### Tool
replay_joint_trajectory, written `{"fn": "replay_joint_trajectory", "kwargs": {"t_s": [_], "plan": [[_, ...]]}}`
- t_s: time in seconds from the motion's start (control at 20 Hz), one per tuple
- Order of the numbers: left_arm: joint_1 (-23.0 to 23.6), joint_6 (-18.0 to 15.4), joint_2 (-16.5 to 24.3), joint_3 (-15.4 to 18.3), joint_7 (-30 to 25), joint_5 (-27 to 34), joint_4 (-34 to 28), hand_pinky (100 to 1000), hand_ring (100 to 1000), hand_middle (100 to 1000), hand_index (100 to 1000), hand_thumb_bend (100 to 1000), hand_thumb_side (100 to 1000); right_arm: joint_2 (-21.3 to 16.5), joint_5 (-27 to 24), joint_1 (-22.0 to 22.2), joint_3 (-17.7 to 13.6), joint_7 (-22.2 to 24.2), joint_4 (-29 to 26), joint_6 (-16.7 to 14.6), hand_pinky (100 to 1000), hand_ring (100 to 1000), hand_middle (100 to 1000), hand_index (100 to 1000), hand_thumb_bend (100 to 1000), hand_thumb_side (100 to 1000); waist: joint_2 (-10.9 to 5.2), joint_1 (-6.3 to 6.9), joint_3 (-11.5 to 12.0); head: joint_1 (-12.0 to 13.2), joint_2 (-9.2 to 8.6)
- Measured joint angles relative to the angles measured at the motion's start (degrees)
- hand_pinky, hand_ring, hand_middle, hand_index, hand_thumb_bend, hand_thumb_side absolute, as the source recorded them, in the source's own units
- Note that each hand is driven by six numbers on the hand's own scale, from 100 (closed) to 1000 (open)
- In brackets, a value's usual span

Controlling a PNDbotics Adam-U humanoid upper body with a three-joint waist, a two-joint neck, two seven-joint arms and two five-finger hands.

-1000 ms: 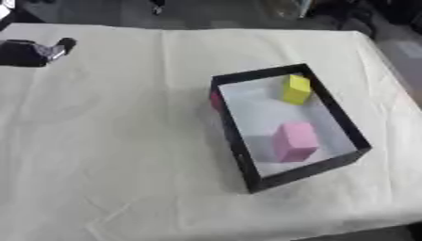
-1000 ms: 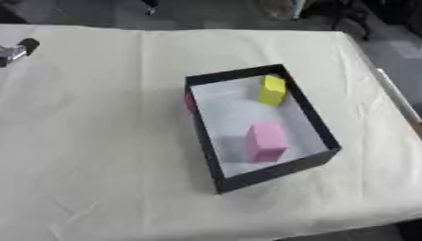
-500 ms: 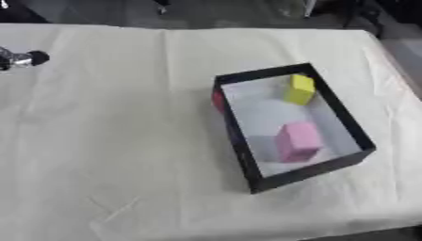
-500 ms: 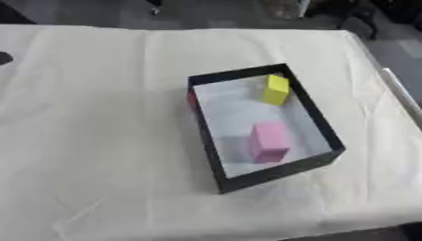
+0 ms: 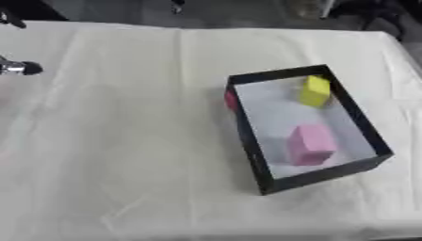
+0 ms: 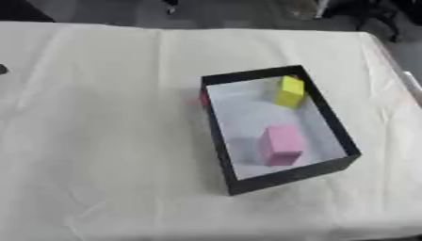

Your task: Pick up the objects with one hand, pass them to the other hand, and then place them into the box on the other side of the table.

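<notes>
Pink rectangular block (image 5: 311,144) lies on the pale floor of the black-walled open box (image 5: 249,136), toward the box's near end and about midway between its left and right walls. Yellow rectangular block (image 5: 315,91) stands near the far right corner of the same box, with a little bare floor between it and the right wall. Pink and yellow blocks are well apart, bare box floor between them.

A small reddish-pink object (image 5: 230,99) shows at the outside of the box's left wall near the far left corner, touching or just beside it; shape not clear.

Box sits skewed on the cream cloth-covered bench (image 5: 124,141), right of centre. Its near right corner is close to the bench's right edge; its near end is a moderate way from the front edge. Cloth to the left of the box is bare and wrinkled, wide open as far as the left edge. Far strip of cloth behind the box is also open up to the back edge.

Left eye view: a silver-and-dark part of the robot's left hand (image 5: 18,68) shows at the left edge, well apart from the box. Cannot tell how its fingers are set or whether it holds anything. Right eye view: only a dark sliver at that edge. Right hand appears in neither view.
</notes>
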Motion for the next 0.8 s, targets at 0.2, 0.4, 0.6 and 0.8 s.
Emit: {"fn": "replay_joint_trajectory", "kwargs": {"t_s": [0.2,0.4,0.6,0.8], "plan": [[0.4,0.0,1.4,0.6,-0.5,0.2,1.7,941,878,797,848,627,657,0.1,0.1,0.5,-0.3,-0.2,-0.2,0.0,734,942,852,979,100,532,0.25,0.18,0.0,0.9,0.00],[0.7,0.3,2.8,1.1,-1.1,0.6,3.4,939,878,797,848,628,656,0.2,0.4,0.9,-0.5,-0.5,-0.6,0.1,734,942,850,978,100,536,0.55,0.30,-0.1,1.5,0.00],[1.1,0.6,4.0,1.6,-1.3,0.7,4.4,932,878,797,847,630,617,0.3,0.6,1.2,-0.7,-0.6,-0.7,0.2,735,942,850,978,100,545,0.80,0.46,-0.1,2.4,0.00],[1.5,1.2,5.1,2.1,-0.7,0.0,5.4,926,878,798,846,623,564,0.7,1.0,1.5,-0.7,-0.8,-0.7,0.3,735,942,849,978,100,545,0.93,0.46,-0.2,3.2,0.00]]}}
